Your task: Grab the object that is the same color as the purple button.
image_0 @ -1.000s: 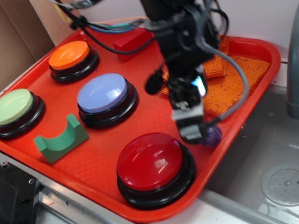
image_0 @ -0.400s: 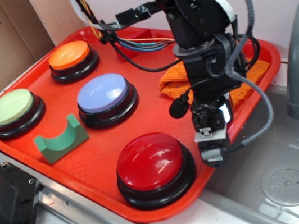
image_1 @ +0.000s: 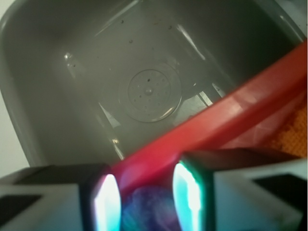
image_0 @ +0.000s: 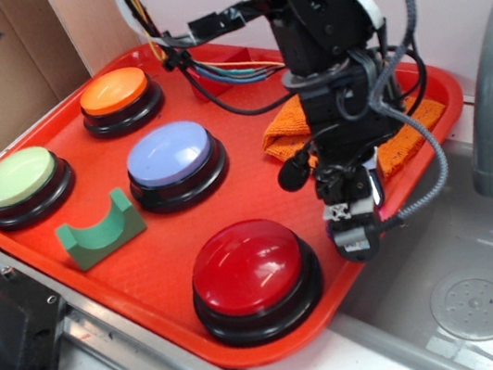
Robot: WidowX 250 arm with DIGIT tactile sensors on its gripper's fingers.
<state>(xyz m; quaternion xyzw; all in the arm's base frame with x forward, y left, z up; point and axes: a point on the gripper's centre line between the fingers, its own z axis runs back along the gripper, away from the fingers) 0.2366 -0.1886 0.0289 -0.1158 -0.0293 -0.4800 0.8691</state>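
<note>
Grey sink basin (image_0: 470,290) is sitting to the right of a red tray (image_0: 148,276), which is overhanging the basin's edge; cardboard is standing behind at the left. Four dome buttons are resting on the tray: orange (image_0: 115,91), pale green (image_0: 18,176), red (image_0: 248,265), and the purple button (image_0: 169,153) near the middle. A green arch block (image_0: 100,231) is lying in front of the purple button, and an orange cloth (image_0: 391,148) is bunched at the tray's far right, partly behind the arm.

The gripper (image_0: 356,235) is pointing down at the tray's right rim, just beside the red button, so in the exterior view its body is hiding whatever is beneath it. The wrist view is showing more: the purple ball (image_1: 144,211) is sitting between the two fingers (image_1: 107,202), low in the frame and blurred, with the tray rim and the sink drain (image_1: 150,94) beyond. The jaws are standing apart on either side of the ball; whether the pads are touching it cannot be told.

Judgement: the arm is placed to straddle the matching-colour object, and closing appears to be the step in hand. The ball is lying against the rim, so a glancing closure could be rolling it over into the sink.
</note>
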